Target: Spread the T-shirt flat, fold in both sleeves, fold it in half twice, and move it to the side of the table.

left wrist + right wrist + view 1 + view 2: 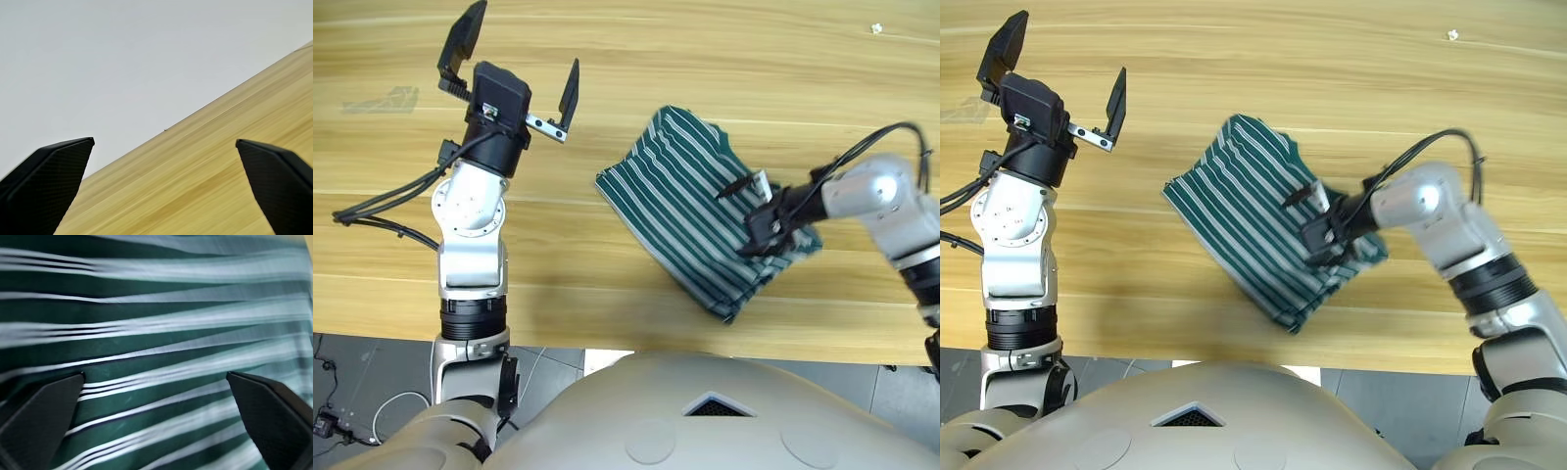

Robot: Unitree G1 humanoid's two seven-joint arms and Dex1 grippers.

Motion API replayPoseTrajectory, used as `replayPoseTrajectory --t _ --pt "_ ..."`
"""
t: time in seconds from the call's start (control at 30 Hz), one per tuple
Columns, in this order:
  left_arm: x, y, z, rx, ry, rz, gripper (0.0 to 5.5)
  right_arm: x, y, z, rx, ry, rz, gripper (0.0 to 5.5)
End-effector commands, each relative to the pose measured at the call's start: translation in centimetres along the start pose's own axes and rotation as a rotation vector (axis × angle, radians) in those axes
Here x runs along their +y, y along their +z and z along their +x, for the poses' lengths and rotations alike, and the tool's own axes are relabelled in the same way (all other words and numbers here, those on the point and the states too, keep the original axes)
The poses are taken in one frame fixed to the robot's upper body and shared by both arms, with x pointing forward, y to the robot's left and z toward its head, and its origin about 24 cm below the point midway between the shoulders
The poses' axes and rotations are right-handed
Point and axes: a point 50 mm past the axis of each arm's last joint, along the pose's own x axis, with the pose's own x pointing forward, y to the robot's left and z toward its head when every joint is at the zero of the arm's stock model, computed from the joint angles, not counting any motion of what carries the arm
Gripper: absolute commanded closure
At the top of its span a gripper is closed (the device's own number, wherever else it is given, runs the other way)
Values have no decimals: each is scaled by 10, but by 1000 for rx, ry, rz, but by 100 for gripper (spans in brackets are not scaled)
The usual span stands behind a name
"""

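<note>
The folded green-and-white striped T-shirt (680, 211) lay on the pale wooden table (705, 49). The right tool (751, 217) was spread open over it, and the left tool (519, 54) gaped open well apart.

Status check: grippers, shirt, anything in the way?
Left gripper open, raised over table. Right gripper open over folded T-shirt, mid-table. Small white scrap far off, not in the way.

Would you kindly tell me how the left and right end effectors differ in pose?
The left end effector sits over bare table, apart from the T-shirt; the right end effector is low at the folded T-shirt. The left aims across the table, the right down at the cloth. Both are open.
</note>
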Motion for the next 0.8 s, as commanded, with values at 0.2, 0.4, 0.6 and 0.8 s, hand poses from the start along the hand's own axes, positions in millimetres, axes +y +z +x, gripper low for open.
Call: replayPoseTrajectory --t 0.2,0.4,0.6,0.8 --pt "-42 9 -11 -1 -66 -149 13 30 17 71 -207 33 123 11" --pt "-46 8 -6 4 -83 -132 13 16 32 97 -286 -37 109 11" --pt "-47 2 -9 31 -97 -128 13 7 23 86 -268 -142 114 11" --pt "-42 5 -12 12 -122 -16 13 -14 27 40 -353 -346 158 11"
